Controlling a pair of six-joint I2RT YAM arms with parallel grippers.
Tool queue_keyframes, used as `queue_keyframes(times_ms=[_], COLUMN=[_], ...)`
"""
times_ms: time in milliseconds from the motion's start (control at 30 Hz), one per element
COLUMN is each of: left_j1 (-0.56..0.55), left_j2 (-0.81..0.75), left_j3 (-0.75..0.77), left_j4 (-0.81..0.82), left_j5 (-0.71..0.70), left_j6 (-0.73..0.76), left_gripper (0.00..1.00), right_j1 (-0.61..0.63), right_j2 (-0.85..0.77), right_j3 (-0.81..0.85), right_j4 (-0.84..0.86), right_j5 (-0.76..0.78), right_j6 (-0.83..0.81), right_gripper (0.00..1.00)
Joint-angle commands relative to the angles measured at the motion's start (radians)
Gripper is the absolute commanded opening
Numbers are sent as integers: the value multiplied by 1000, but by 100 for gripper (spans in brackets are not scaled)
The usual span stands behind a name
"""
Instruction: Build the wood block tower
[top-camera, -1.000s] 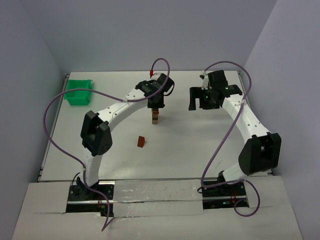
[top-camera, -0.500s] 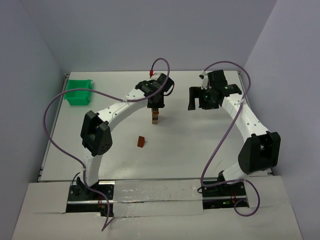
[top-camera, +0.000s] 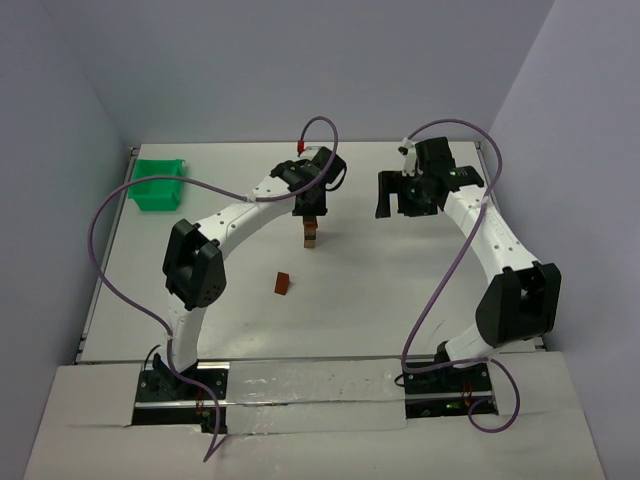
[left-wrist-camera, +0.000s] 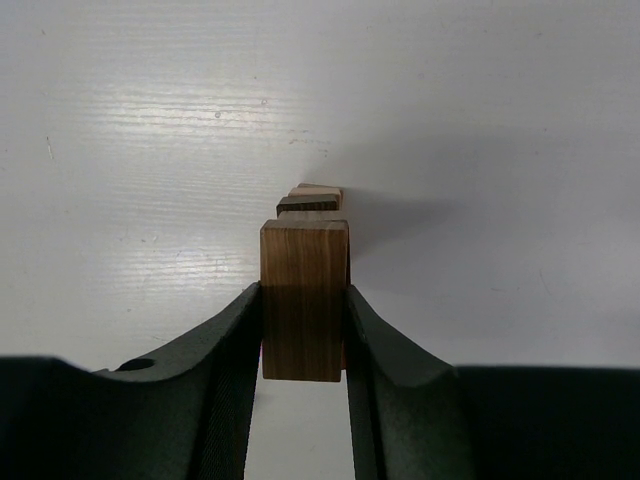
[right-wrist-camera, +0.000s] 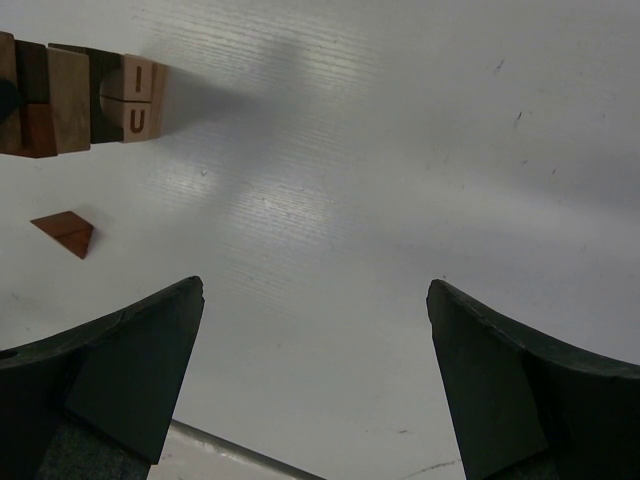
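Note:
The wood block tower (top-camera: 312, 236) stands mid-table, a narrow stack of tan, dark and reddish blocks. My left gripper (top-camera: 314, 208) is right above it, shut on its top brown block (left-wrist-camera: 305, 300), which both fingers press from the sides. Lower tower blocks (left-wrist-camera: 311, 199) peek out beyond the held one. The tower also shows at the top left of the right wrist view (right-wrist-camera: 80, 95), with a lettered tan block (right-wrist-camera: 140, 100) at its base. My right gripper (top-camera: 404, 197) is open and empty, hovering to the tower's right, jaws wide apart (right-wrist-camera: 315, 290).
A loose reddish-brown triangular block (top-camera: 283, 284) lies on the table in front of the tower, also visible in the right wrist view (right-wrist-camera: 65, 232). A green plastic bin (top-camera: 158, 184) sits at the far left. The white table (top-camera: 400, 290) has raised rails along its edges.
Almost nothing: my right gripper has drifted very slightly back and left. My left gripper stays closed on the top block at the tower.

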Motion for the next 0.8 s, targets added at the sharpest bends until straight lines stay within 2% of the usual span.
queue_keyframes(times_ms=[0, 133, 300, 533, 633, 767], left_j1=[3, 3, 3, 5, 15, 23], left_j2=[11, 10, 4, -42, -167, -456], left_j3=[19, 20, 22, 43, -51, -394], left_j4=[9, 9, 9, 19, 115, 389], left_j5=[9, 9, 9, 33, 96, 175], left_j6=[11, 11, 13, 33, 85, 277], left_gripper=[42, 50, 69, 80, 85, 93], right_j1=[-5, -5, -5, -4, -4, -4], right_j2=[15, 19, 25, 17, 7, -27], right_j3=[50, 53, 60, 64, 58, 25], right_j4=[-2, -3, -7, -9, -9, 12], right_j5=[-4, -7, -8, -9, -16, -31], right_j6=[6, 5, 5, 2, -1, -12], right_gripper=[100, 100, 100, 100, 100, 100])
